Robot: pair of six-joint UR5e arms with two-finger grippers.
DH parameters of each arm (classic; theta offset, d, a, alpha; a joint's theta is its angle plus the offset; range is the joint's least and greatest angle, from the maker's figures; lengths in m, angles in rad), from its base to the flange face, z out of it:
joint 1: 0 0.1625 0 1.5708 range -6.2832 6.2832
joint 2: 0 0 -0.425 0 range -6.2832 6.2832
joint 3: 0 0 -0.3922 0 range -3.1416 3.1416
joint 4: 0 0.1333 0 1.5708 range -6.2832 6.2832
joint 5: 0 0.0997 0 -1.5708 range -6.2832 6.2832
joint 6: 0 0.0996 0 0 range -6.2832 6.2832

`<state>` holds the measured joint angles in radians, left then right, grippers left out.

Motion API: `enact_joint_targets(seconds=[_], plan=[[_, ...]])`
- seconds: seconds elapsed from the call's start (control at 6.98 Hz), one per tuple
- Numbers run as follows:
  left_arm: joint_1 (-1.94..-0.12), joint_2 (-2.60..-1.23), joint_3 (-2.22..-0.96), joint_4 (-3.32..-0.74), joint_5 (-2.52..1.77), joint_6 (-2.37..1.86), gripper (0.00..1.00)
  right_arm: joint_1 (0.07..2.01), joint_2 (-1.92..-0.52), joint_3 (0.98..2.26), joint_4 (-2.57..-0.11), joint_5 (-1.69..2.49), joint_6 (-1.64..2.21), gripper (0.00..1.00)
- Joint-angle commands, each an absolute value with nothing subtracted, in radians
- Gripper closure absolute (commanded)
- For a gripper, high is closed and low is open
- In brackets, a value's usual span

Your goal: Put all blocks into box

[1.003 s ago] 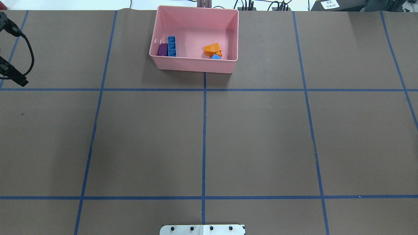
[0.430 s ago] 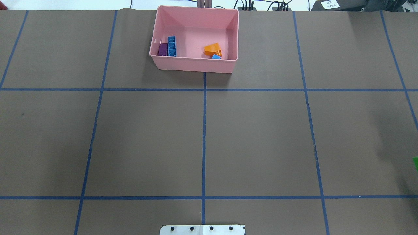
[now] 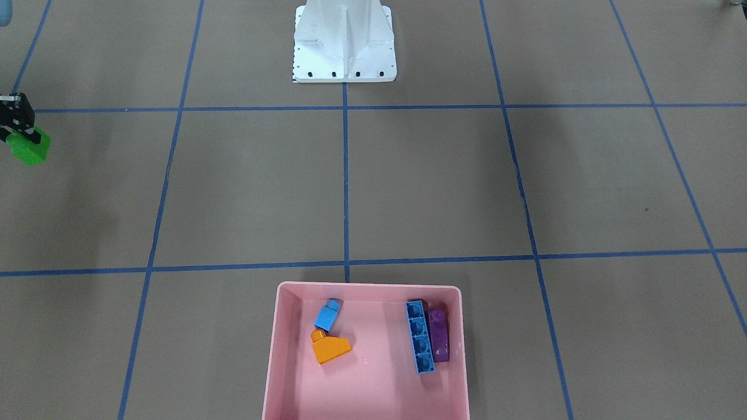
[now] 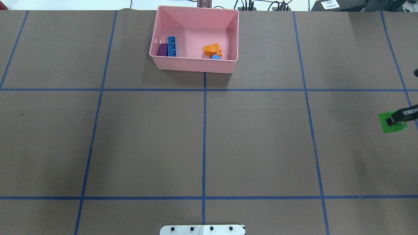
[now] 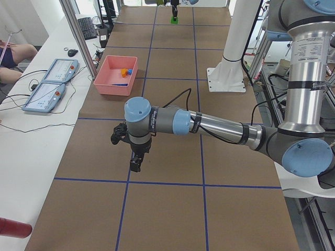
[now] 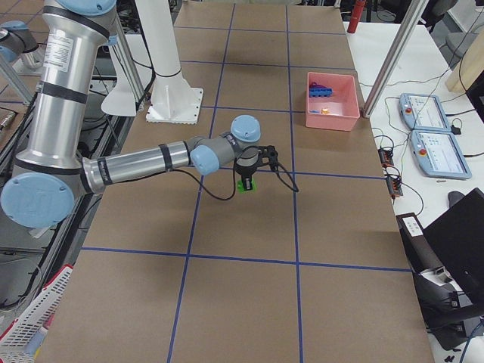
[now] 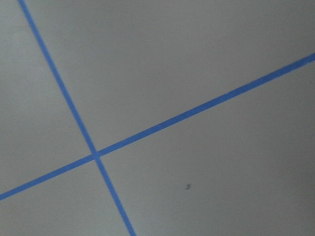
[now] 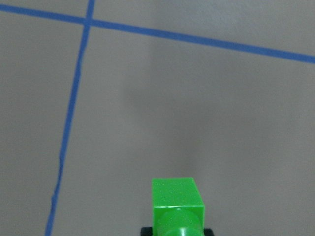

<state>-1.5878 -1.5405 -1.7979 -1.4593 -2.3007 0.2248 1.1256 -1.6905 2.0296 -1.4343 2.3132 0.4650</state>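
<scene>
Step in hand, by my read: carrying the last block. Right gripper (image 4: 393, 120) is clamped on the green block (image 4: 393, 128) at the table's 3 o'clock edge in the overhead view. Box (image 4: 196, 65) sits at about 10 o'clock from it, well apart, with the orange block (image 4: 212, 49), purple block (image 4: 162, 49), long blue bar (image 4: 171, 46) and small blue block (image 4: 216, 56) inside. Next: clear the rim, release over bare floor mid-box. Left gripper (image 5: 135, 166) shows in the side view only, so I can't tell how far it's open.

The green block (image 8: 177, 199) is glossy plastic, the pink box (image 4: 192, 65) smooth plastic, the brown table cover (image 4: 147, 140) matt.
</scene>
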Motion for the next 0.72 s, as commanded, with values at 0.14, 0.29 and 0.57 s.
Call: enact_joint_targets(seconds=[0.14, 0.29, 0.57], plan=[[-1.600, -1.511, -1.801, -1.473, -2.321, 0.218, 0.00, 1.115, -1.160, 1.970, -1.942, 2.304, 0.511, 1.00], [-1.600, -1.503, -1.805, -1.473, -2.321, 0.218, 0.00, 1.085, -1.021, 1.880, -1.953, 2.304, 0.593, 1.00], [-1.601, -1.497, -1.807, -1.474, -2.335, 0.218, 0.00, 1.031, -0.727, 1.618, -1.947, 2.296, 0.728, 1.00]])
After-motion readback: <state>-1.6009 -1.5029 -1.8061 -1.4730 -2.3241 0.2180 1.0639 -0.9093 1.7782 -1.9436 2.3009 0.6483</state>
